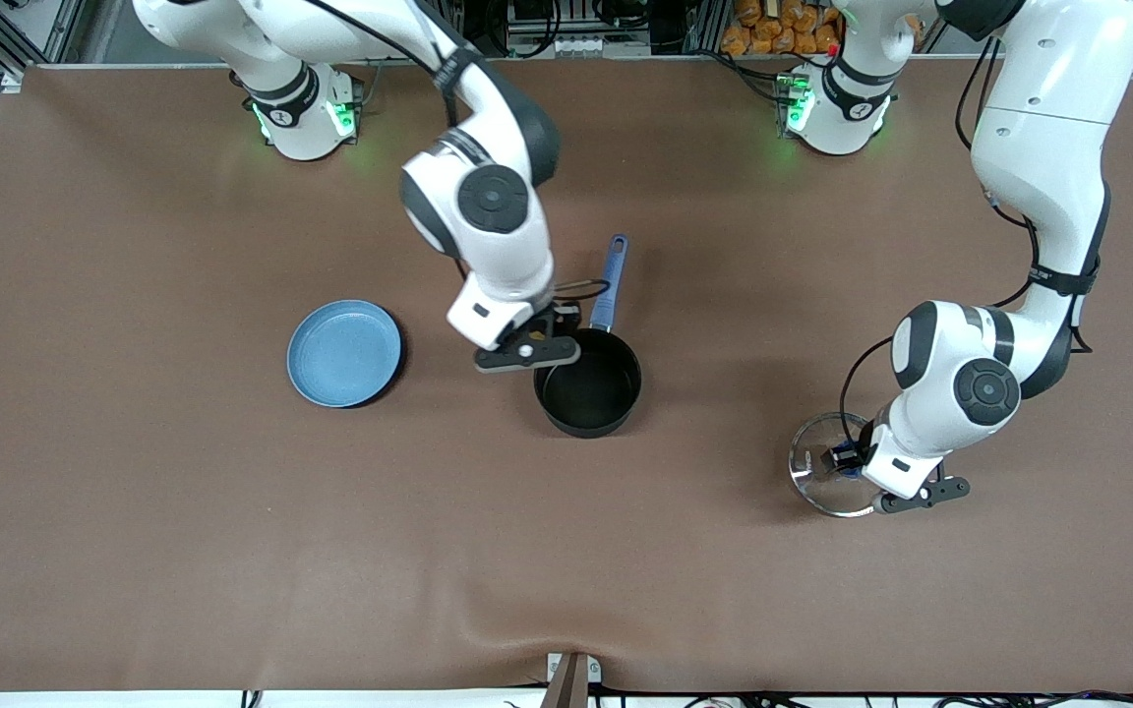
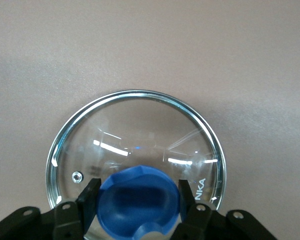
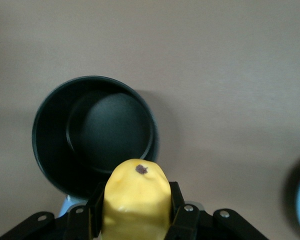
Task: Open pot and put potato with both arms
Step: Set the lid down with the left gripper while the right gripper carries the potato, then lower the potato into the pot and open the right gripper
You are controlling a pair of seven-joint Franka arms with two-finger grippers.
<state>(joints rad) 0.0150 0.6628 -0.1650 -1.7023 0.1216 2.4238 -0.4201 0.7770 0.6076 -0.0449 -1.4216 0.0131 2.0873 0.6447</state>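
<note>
Two arms are at work over the brown table [image 1: 134,511]. The pot [image 1: 588,388] stands uncovered near the middle of the table, its dark inside bare. Its long blue handle [image 1: 611,280] is pointed away from the front camera toward the robots' bases, so that the pot's long axis is laid almost straight from the camera's edge of the table to the bases' edge, tilted a little toward the left arm's end.

The right gripper [image 3: 135,210] is held in the air over the pot's rim where the handle joins, and its fingers are closed on the potato [image 3: 135,197]. In the right wrist view the potato is seen clamped between the two black fingers [image 3: 176,200], its long axis stuck out past the fingertips toward the pot's mouth, with a small dark spot at its free end. In the front view the potato is hidden by the wrist.

The left gripper [image 2: 136,200] is lowered at the left arm's end of the table, nearer to the front camera than the pot, and is closed on the blue knob [image 2: 137,200] of the glass lid [image 2: 140,130]. The lid is kept flat, well apart from the pot; whether it rests on the table cannot be told.

A flat blue plate [image 1: 344,353] is set beside the pot, toward the right arm's end.
</note>
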